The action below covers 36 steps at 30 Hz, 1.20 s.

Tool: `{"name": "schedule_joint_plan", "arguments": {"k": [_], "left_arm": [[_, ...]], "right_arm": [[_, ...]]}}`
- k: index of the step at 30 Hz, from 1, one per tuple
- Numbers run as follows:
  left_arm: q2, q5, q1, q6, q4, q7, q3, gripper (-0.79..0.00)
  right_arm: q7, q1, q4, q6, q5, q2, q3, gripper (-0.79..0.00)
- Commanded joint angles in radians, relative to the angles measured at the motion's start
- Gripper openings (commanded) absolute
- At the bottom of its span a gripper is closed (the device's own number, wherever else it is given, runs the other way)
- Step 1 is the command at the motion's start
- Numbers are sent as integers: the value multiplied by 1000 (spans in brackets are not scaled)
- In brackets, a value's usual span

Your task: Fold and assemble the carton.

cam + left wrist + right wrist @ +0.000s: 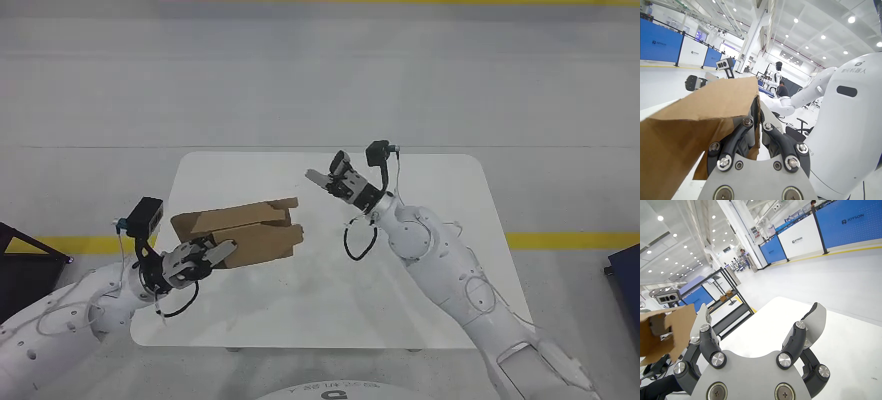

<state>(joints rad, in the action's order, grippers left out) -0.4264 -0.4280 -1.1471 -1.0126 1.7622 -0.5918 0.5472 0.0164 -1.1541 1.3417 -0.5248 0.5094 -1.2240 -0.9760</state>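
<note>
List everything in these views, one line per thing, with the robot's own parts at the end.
carton: 1, brown, partly folded, over the table's left part, clamped at one end
table: 1, white, in front of the robot
floor line: 1, yellow, running along the floor past both sides of the table
rack: 1, black, on the floor beyond the table's corner
barriers: several, blue and white, along the hall's far side
left arm: 1, white, at the table's left edge; jaws shut on the carton's edge
right arm: 1, white, over the table's right part; jaws open, near the carton's free end, holding nothing
</note>
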Motion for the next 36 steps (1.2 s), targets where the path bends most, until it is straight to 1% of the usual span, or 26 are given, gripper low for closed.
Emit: {"name": "schedule_joint_plan", "arguments": {"k": [1, 7, 11, 15, 20, 27, 31, 36], "left_arm": [[-3, 24, -3, 0, 17, 14, 2, -785], [-11, 75, -3, 0, 5, 78, 14, -785], [-20, 112, -1, 0, 7, 127, 16, -785], [-29, 151, 1, 0, 9, 165, 22, -785], [-42, 187, 4, 0, 19, 230, 20, -785], [-71, 233, 16, 0, -15, 316, 14, -785], [-89, 270, 22, 0, -29, 332, 20, -785], [-98, 299, 13, 0, -51, 335, 42, -785]], "right_arm": [[14, 12, -8, -13, 4, -7, 22, 0], [123, 22, -32, -222, -68, -5, 36, 0], [202, 29, -44, -299, -110, 0, 36, 0], [254, 29, -38, -319, -120, 2, 43, 0], [277, 32, -27, -314, -116, -2, 63, 0], [323, 45, -41, -361, -147, -5, 85, 0], [337, 50, -50, -376, -166, -5, 86, 0], [332, 48, -57, -395, -192, 0, 66, 0]]}}
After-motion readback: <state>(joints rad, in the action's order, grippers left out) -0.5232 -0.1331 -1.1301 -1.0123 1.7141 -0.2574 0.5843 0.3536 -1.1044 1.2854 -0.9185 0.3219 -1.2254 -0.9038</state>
